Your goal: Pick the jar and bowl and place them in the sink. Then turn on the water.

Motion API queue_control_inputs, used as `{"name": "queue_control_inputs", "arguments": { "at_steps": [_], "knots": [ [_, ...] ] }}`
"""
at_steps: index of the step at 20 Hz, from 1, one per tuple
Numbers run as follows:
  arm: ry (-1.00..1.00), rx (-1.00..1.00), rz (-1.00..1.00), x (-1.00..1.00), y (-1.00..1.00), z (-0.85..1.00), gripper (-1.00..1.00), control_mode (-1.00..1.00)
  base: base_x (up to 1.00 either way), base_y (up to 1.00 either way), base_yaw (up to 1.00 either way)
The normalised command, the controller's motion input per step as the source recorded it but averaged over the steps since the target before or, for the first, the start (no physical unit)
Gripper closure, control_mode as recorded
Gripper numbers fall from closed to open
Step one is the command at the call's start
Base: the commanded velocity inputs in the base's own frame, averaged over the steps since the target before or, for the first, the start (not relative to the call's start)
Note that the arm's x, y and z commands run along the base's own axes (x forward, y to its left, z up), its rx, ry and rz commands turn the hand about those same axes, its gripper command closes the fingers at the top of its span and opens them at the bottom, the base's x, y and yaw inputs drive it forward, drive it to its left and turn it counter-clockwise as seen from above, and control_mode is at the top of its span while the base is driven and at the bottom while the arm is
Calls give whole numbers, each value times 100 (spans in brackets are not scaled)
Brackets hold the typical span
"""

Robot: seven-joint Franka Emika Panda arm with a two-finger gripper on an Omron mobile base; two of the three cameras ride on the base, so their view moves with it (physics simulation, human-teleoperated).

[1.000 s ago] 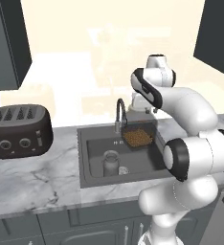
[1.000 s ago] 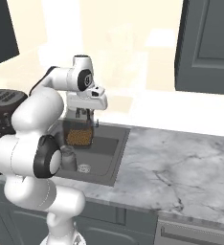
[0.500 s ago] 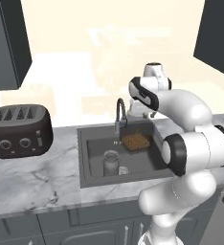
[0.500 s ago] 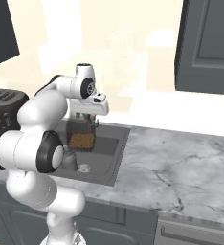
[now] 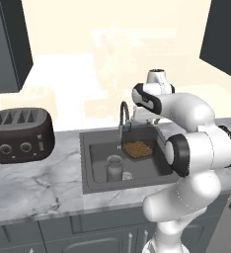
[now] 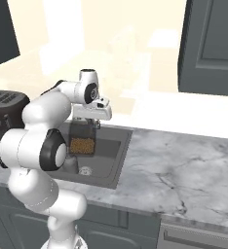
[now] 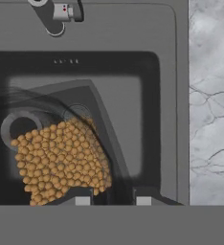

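Over the sink (image 5: 95, 163), tool (image 7: 113, 200) grips bowl (image 5: 137, 143)

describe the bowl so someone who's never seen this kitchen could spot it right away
Find the dark grey sink sunk into the marble counter, right of the black toaster. Over its right half hangs the bowl, gripped by the claw. It is clear faceted glass holding brown granules, unlike the plain grey jar lower left.
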Motion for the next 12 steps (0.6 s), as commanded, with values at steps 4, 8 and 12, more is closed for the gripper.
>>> {"name": "queue_control_inputs", "arguments": {
  "at_steps": [4,8,12],
  "knots": [
    [0,0,4,0,0,-13,100,-100,0,0,0],
    [0,0,5,0,0,-21,100,-100,0,0,0],
    [0,0,3,0,0,-16,100,-100,0,0,0]
  ]
}}
